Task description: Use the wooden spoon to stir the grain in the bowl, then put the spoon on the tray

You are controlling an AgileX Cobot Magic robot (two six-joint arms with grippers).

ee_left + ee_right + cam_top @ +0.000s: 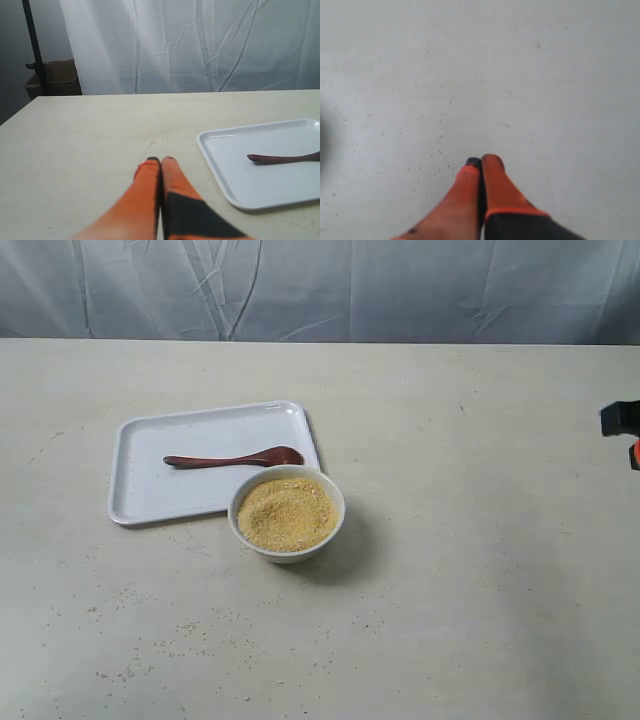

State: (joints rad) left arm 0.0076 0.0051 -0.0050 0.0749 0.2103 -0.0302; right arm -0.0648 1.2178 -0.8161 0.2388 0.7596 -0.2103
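Observation:
The white bowl point(287, 514) holds a mound of yellow grain point(286, 513) and stands against the near right corner of the white tray point(140, 480). The dark wooden spoon point(233, 458) lies flat on the tray, head toward the bowl; its handle point(285, 158) also shows on the tray point(235, 170) in the left wrist view. My left gripper point(160, 161) is shut and empty over bare table, short of the tray. My right gripper point(481, 162) is shut and empty above bare table; only its tip point(622, 426) shows at the exterior view's right edge.
Scattered grain specks point(150, 640) lie on the table in front of the tray. A wrinkled white curtain point(320, 285) hangs behind the table. A cardboard box point(52, 80) and a black pole point(35, 45) stand beyond the table's corner.

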